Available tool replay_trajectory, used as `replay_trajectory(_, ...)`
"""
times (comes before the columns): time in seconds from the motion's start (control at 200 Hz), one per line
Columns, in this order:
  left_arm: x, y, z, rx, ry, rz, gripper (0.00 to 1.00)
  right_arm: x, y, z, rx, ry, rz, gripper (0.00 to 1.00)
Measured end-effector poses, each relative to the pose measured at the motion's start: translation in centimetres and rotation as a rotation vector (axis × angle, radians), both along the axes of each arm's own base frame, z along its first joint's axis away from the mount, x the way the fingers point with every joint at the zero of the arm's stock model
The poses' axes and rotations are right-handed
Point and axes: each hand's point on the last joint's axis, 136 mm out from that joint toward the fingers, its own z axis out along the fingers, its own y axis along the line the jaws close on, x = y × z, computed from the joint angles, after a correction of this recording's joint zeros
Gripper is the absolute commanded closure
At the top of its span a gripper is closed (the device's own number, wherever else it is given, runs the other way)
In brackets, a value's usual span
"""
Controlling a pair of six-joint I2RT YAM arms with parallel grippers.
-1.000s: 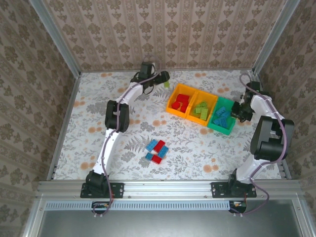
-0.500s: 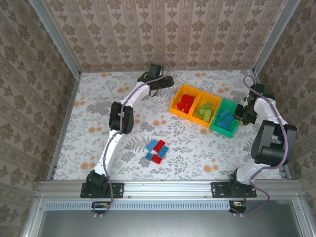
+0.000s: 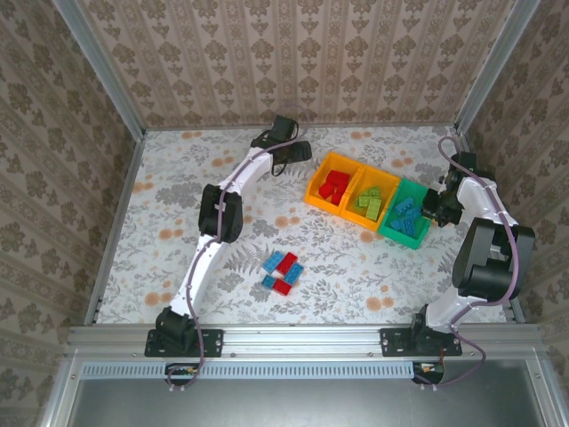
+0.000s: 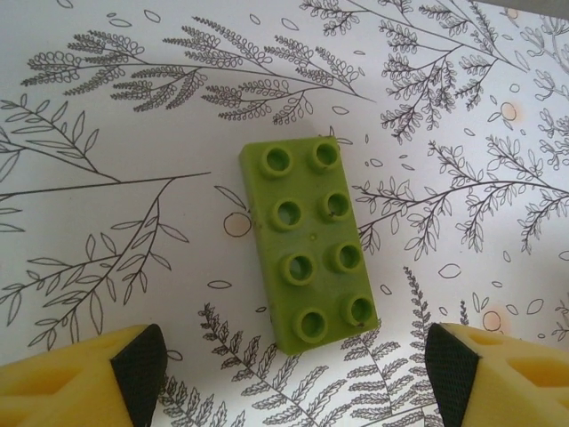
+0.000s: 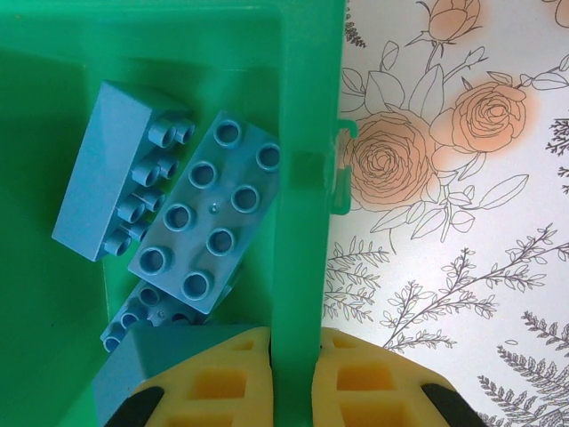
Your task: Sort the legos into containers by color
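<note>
Hovering above the lime green brick (image 4: 308,240), flat and studs-up mid-frame on the bench (image 4: 107,249), the left fingers (image 4: 84,387) stand apart at the lower corners; I'd drop straight and pinch its long sides. Right fingers (image 5: 213,378) clamp the green bin (image 5: 307,133) by its wall, bottom of frame.

A robot lab's test cell: aluminium framing (image 3: 302,338) boxes a floral-papered counter (image 3: 160,205). Damask-patterned panels (image 3: 293,62) stand from 9 to 3 o'clock. The left arm (image 3: 203,249) and right arm (image 3: 484,258) are bolted at 6 o'clock.
</note>
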Motion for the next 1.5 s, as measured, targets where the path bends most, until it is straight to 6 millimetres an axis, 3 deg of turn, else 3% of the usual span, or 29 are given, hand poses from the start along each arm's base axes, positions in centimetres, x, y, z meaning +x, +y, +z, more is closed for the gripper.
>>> replay_trajectory(0.13, 0.0, 0.1, -0.1, 0.009, -0.001, 0.006, 0.2, -0.1, 0.2, 0.0, 0.01, -0.001, -0.01, 0.85)
replay_trajectory(0.24, -0.1, -0.1, -0.1, 0.009, -0.002, 0.003, 0.18, -0.2, 0.3, 0.1, 0.019, -0.007, -0.017, 0.7)
replay_trajectory(0.33, -0.1, -0.1, 0.0, 0.008, -0.009, 0.002, 0.17, 0.1, 0.5, 0.6, 0.023, -0.04, -0.012, 0.66)
replay_trajectory(0.39, -0.2, -0.2, 0.1, 0.009, -0.016, -0.003, 0.17, 0.2, 0.7, 1.5, 0.019, -0.086, -0.008, 0.57)
replay_trajectory(0.48, -0.2, -0.1, 0.1, 0.012, -0.023, 0.001, 0.16, 0.7, 0.9, 3.7, 0.016, -0.17, -0.013, 0.3)
replay_trajectory(0.695, -1.0, 0.4, 0.3, 0.03, -0.011, 0.008, 0.11, 2.7, 2.1, 7.5, 0.038, -0.303, 0.026, 0.19)
replay_trajectory(0.84, -2.2, 1.7, 1.7, 0.052, -0.002, 0.027, 0.02, 5.9, 5.6, 11.8, 0.062, -0.422, 0.124, 0.13)
replay_trajectory(0.94, -2.6, 3.0, 4.6, 0.055, -0.027, 0.054, 0.0, 8.8, 9.3, 15.1, 0.089, -0.511, 0.227, 0.12)
replay_trajectory(1.045, -3.8, 5.5, 8.5, 0.061, -0.059, 0.094, 0.0, 12.2, 13.2, 16.7, 0.126, -0.56, 0.328, 0.12)
replay_trajectory(1.155, -5.2, 9.0, 12.2, 0.064, -0.095, 0.152, 0.0, 15.8, 17.6, 16.1, 0.163, -0.552, 0.419, 0.13)
replay_trajectory(1.255, -6.5, 13.0, 13.8, 0.081, -0.097, 0.222, 0.0, 18.8, 21.2, 14.4, 0.186, -0.524, 0.478, 0.16)
replay_trajectory(1.355, -7.8, 16.9, 13.3, 0.107, -0.065, 0.284, 0.0, 21.2, 24.5, 11.9, 0.206, -0.476, 0.519, 0.17)
replay_trajectory(1.5, -9.2, 21.4, 10.7, 0.137, 0.018, 0.347, 0.0, 23.2, 28.4, 7.7, 0.217, -0.402, 0.563, 0.18)
